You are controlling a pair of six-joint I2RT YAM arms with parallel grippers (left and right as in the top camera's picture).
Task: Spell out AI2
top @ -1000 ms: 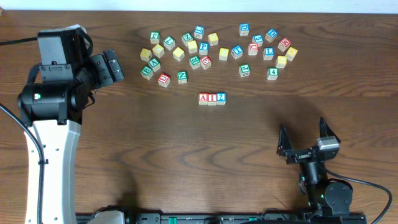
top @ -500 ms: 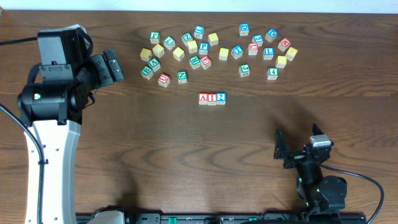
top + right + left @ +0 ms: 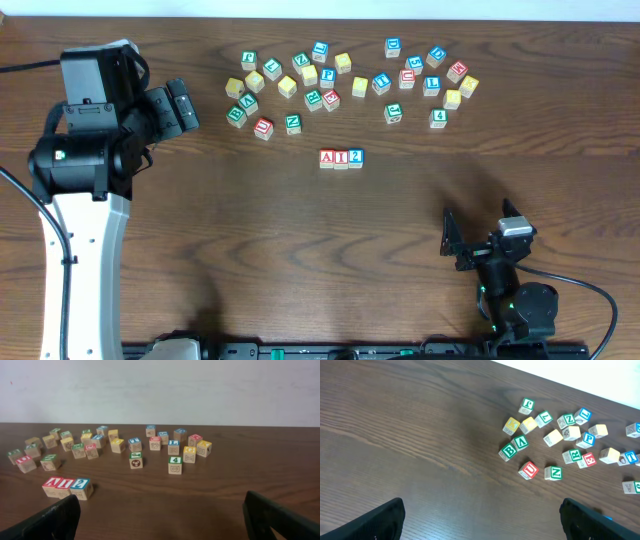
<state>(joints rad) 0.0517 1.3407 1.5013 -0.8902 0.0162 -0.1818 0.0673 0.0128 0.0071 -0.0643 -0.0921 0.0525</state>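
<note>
The dark wood-grain table (image 3: 300,260) fills the overhead view. The left arm (image 3: 85,210), a white column topped by black joints, stands along the table's left side. Its left gripper (image 3: 480,522) hangs above bare wood left of the blocks, jaws spread wide and holding nothing. The smaller black right arm (image 3: 515,305) sits near the front edge on the right. Its right gripper (image 3: 162,517) is low over the table and faces the blocks, jaws likewise wide apart and empty. A loose scatter of lettered cubes (image 3: 360,87), printed in green, blue, red and yellow, lies in a band along the far side of the table. Just nearer the robot than that band, about midway across the table and well apart from both grippers, lies the AI2 row (image 3: 341,158). Its long axis runs left to right, parallel to the table's far edge. The three cubes touch side by side with their printed faces up. From the robot's side they read the red A (image 3: 327,158), the red I (image 3: 341,158), then the blue 2 (image 3: 355,157).
</note>
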